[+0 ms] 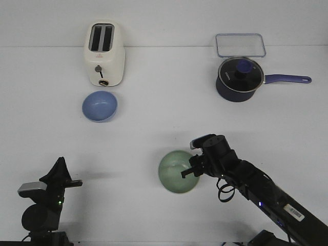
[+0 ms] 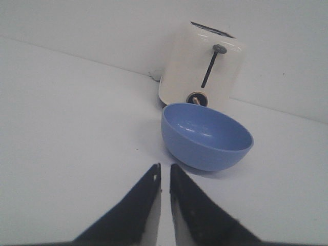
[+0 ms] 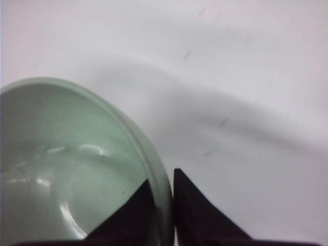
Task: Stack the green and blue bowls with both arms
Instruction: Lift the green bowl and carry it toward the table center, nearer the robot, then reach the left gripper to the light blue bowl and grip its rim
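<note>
At the lower left of the front view, the left gripper [image 1: 64,177] stood low over the table [image 1: 164,128], clenched to a thin slit and holding nothing. The blue bowl [image 1: 100,106] lay up and to the right of it in the frame, well apart, upright, with bare table between. The toaster [image 1: 104,53] stood just behind the blue bowl; in the left wrist view the toaster [image 2: 202,66] rose close behind the far rim of the blue bowl [image 2: 206,135], so any overshoot on approach would likely meet it. At lower centre of the front view, the green bowl [image 1: 178,171] was moving just above the table. The right gripper [image 1: 190,171] was closed on its right-hand rim: in the right wrist view one finger lay inside the green bowl [image 3: 72,164] and the other outside, the wall pinched between them. The blue bowl lay up and left of the green bowl, well apart, the path between unobstructed. At upper right, a saucepan [image 1: 239,78] and a clear container [image 1: 240,45] stood well away from both bowls.
</note>
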Tool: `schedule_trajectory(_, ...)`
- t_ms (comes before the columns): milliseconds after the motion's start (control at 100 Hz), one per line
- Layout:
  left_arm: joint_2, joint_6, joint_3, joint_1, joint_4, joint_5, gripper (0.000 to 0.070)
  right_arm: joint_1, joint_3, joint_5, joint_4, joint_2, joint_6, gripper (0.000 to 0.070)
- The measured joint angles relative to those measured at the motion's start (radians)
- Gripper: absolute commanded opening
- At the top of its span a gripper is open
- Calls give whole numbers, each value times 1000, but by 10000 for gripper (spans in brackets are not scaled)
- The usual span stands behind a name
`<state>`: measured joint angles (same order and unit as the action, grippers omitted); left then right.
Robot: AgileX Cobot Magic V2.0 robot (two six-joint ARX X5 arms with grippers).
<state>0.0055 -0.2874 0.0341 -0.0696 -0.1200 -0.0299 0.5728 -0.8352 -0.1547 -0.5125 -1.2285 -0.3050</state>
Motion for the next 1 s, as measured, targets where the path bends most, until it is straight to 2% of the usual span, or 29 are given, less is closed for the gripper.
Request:
schedule_trajectory(290,0,-216,0,0,0,0,11,9,46,-12,30,-70,-18,5)
schedule_trajectory(330,0,-250,1,0,0,0,12,9,46,-26,32,-77,-18,39)
schedule_trajectory(420,0,-313,2,0,1,-13,12,9,46,-52,31,-91,-18,174)
schedule_trajectory(520,1,-359,12,0,8,-48,12,9,46,-54,38,-88,-16,238)
schedule_trajectory(680,47,-378,85,0,60,-52,13,-20,35,-55,27,-21,-3,346)
schedule_trajectory(840,200,-348,219,0,113,-53,13,-80,-6,-55,37,102,5,347)
schedule_trajectory(1000,465,-242,410,0,200,-66,13,-140,-7,-55,26,193,13,347)
